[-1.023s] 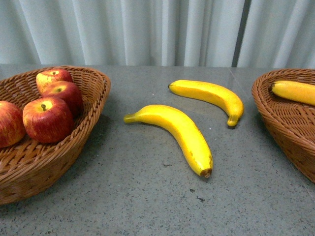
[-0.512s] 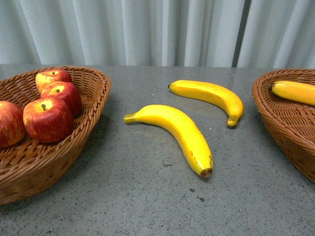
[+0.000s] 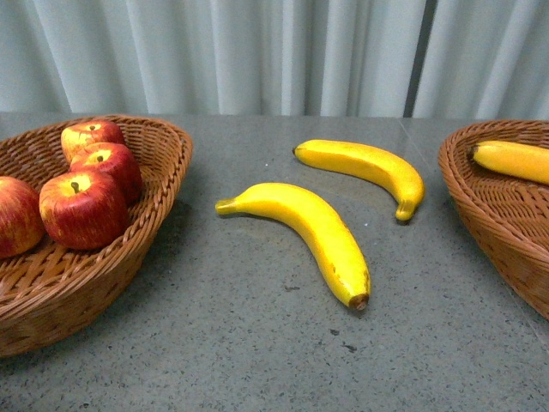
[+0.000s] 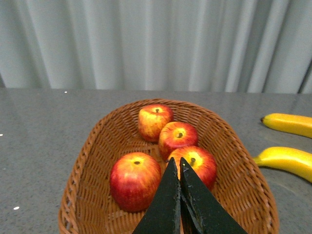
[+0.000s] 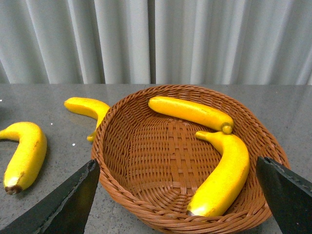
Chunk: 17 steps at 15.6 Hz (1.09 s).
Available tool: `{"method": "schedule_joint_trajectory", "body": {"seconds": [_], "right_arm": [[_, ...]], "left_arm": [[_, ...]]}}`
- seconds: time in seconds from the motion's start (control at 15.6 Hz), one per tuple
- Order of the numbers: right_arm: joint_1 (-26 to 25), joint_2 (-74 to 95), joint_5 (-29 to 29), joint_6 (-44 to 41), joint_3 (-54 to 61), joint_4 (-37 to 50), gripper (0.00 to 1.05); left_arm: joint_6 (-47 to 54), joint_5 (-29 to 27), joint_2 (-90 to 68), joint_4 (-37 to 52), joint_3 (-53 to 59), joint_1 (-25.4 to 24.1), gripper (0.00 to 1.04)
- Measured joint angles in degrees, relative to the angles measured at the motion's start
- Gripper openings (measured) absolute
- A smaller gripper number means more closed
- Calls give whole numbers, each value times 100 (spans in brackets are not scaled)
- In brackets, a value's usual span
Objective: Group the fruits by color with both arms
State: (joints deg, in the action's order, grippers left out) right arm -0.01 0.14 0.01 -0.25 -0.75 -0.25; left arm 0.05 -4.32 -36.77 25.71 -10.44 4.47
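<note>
Several red apples (image 3: 83, 209) lie in the left wicker basket (image 3: 154, 215); they also show in the left wrist view (image 4: 135, 180). Two bananas lie on the table, a near banana (image 3: 313, 232) and a far banana (image 3: 369, 167). Another banana (image 3: 515, 160) lies in the right basket (image 3: 489, 215). The right wrist view shows two bananas in that basket, one at the far side (image 5: 190, 112) and one nearer (image 5: 224, 173). My left gripper (image 4: 176, 163) is shut and empty above the apples. My right gripper (image 5: 178, 195) is open wide above the right basket's near rim (image 5: 146, 209). Neither arm shows in the front view.
The grey table (image 3: 257, 343) carries both baskets, one at each side. A pale curtain (image 3: 257, 51) hangs behind the table's far edge. The two loose bananas also show in the right wrist view (image 5: 24, 151).
The apples in the left basket have shifted very slightly. Nothing else has visibly changed.
</note>
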Motion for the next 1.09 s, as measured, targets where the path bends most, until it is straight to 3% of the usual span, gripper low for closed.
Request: {"method": "schedule_joint_trajectory", "body": {"seconds": [0.06, 0.13, 1.09], "right_arm": [[0, 0, 0, 0, 0, 2, 98], [0, 0, 0, 0, 0, -2, 98], [0, 0, 0, 2, 0, 0, 98]], "left_arm": [[2, 367, 177, -26, 116, -330, 2], [-2, 350, 431, -90, 275, -487, 2], [-2, 431, 2511, -1410, 962, -431, 2]]}}
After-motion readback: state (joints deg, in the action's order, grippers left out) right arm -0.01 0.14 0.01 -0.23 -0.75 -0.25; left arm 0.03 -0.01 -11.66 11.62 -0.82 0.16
